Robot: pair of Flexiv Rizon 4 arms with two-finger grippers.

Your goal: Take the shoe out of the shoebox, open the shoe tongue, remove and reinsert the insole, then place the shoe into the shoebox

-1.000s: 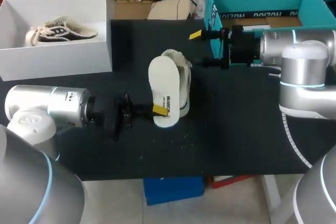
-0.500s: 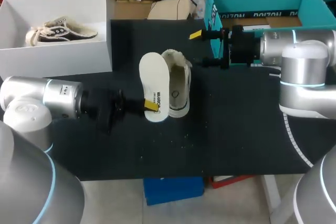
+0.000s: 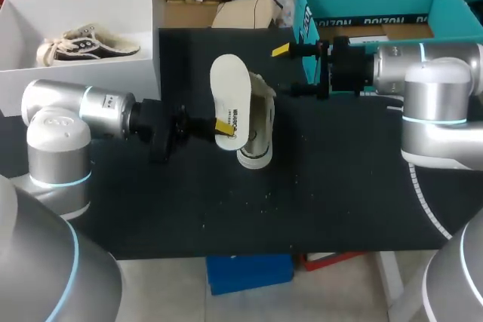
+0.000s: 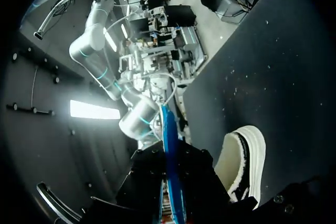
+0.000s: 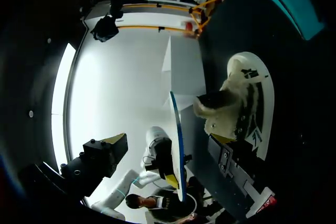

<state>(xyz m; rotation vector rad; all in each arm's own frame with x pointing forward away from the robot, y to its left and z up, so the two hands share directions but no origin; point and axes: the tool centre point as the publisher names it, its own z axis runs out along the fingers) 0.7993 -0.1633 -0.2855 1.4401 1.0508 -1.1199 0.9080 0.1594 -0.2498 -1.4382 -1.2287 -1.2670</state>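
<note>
The white shoe [image 3: 258, 133] stands out on the black table [image 3: 339, 186], near its middle and a little toward the back edge, with its long axis running back to front and its fleecy opening toward the front end. The left gripper [image 3: 223, 125] comes in from the left edge at mid depth. Its jaws are clamped on the lower end of the white insole [image 3: 230, 92], which rises tilted from the grip just beside the shoe's left side.

In the left wrist view the insole [image 4: 169, 156] shows edge-on, straight ahead of the fingers, with the shoe [image 4: 247, 156] off to one side on the table and apart from it. The right wrist view shows the same thin edge of the insole [image 5: 178, 145], with a narrow gap between it and the shoe [image 5: 247, 103].

The right gripper [image 3: 290, 71] hangs near the back edge, right of the shoe's toe end and not touching it. Its jaws stand apart and hold nothing.

The teal shoebox [image 3: 355, 14] sits at the back right corner, close behind the right arm. The white shoebox [image 3: 83, 84] sits at the back left corner and holds a dark sneaker [image 3: 87, 44] — its front wall is close to the left arm.

The front half of the table, from the shoe's heel to the front edge and across to the right front corner, is bare black surface.
</note>
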